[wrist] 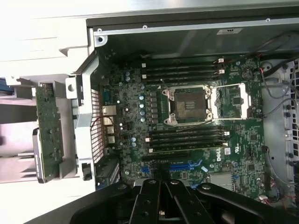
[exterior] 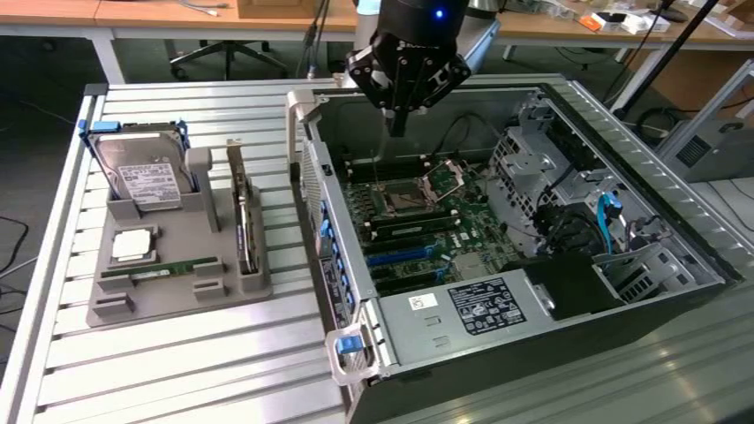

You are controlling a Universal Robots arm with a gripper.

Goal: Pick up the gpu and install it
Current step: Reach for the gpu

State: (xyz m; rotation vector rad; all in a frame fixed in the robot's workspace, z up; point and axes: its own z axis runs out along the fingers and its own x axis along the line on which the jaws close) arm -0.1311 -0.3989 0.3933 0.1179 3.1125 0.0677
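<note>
Note pincer shut, empty, above case; locate gpu edge-up at grey holder's end nearest case, long axis parallel to case wall.

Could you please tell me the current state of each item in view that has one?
hand: shut, empty, above the computer case.
gpu: standing on edge in the grey holder, not installed.
hard drive: upright in the grey holder.
memory stick: lying flat in the grey holder.
computer case: open, interior exposed.
CPU socket: open, empty.
</note>
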